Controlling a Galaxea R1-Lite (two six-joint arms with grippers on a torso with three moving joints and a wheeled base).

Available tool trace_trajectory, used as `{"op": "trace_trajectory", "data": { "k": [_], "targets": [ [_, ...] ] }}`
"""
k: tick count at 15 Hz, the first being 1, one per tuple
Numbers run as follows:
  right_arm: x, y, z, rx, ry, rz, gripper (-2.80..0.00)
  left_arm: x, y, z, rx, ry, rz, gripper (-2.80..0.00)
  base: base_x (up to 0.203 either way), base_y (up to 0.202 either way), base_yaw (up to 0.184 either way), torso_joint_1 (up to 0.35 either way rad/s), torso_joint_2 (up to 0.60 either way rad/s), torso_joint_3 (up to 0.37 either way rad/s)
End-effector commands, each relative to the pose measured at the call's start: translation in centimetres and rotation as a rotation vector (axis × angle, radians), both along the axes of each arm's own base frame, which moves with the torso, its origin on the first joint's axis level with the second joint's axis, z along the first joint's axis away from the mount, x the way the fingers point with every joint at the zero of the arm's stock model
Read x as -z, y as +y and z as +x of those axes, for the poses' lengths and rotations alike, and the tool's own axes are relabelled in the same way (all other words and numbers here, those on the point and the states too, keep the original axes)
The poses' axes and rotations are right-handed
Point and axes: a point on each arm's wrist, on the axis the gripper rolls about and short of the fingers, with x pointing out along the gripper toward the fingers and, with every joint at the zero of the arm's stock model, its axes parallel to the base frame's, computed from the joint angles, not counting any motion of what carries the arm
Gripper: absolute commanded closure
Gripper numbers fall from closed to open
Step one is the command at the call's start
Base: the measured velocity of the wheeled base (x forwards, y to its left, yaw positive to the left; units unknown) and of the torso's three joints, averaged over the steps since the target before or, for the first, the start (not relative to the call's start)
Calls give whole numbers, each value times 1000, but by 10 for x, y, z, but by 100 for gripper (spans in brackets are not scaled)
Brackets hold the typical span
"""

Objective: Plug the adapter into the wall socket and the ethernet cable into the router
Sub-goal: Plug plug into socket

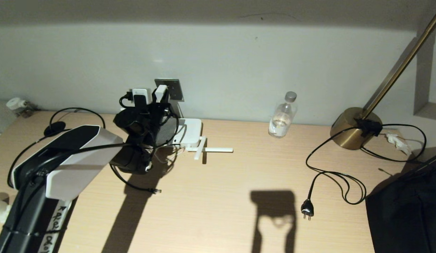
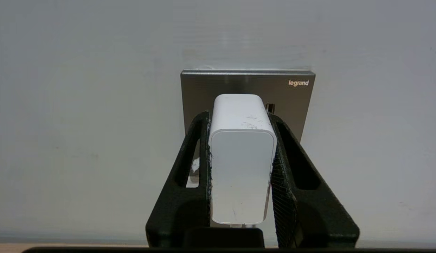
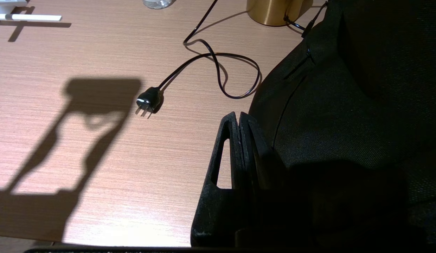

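Step in hand: plugging the adapter, the first half of the task. The left gripper (image 2: 241, 168) is clamped on the small white rectangular plastic power adapter (image 2: 242, 158), black fingers (image 2: 190, 182) pressing its two long sides, the block's far end pointed straight at the square grey metallic wall socket faceplate (image 2: 292, 95) on the pale wall. From the left wrist view the adapter sits centred in front of the plate and very near it; cannot tell whether the pins are already in the holes, since the block hides them. In the head view the same gripper (image 1: 151, 100) is up at the wall, just in front of the socket (image 1: 172, 89).

Next move, my judgement: push straight forward along the pin axis, keeping the block square to the plate, then release only once it is seated flush. A tilt would likely jam the pins.

Ethernet half looks not yet done: the long thin black ethernet cable (image 1: 133, 184) lies loose on the light wooden table (image 1: 221, 203), its connector end free, near the flat white plastic router with stick antennas (image 1: 191, 135), which sits by the wall just below the socket.

Adapter looks smooth, clean, rounded at the edges, with faint scuffs on top.

Right gripper (image 3: 239, 168) is parked with fingers pressed together, holding nothing, low at the table's near edge beside dark fabric.
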Motion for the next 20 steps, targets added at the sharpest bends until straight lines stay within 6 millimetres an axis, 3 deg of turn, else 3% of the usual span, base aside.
{"op": "trace_trajectory", "data": {
  "k": [1, 20],
  "targets": [
    [0, 0, 0, 0, 1, 1, 0, -2, 0, 0, -1, -15, -3, 0, 0, 0, 0, 0, 0, 0],
    [0, 0, 0, 0, 1, 0, 0, 2, 0, 13, -6, 21, 4, 0, 0, 0, 0, 0, 0, 0]
  ]
}}
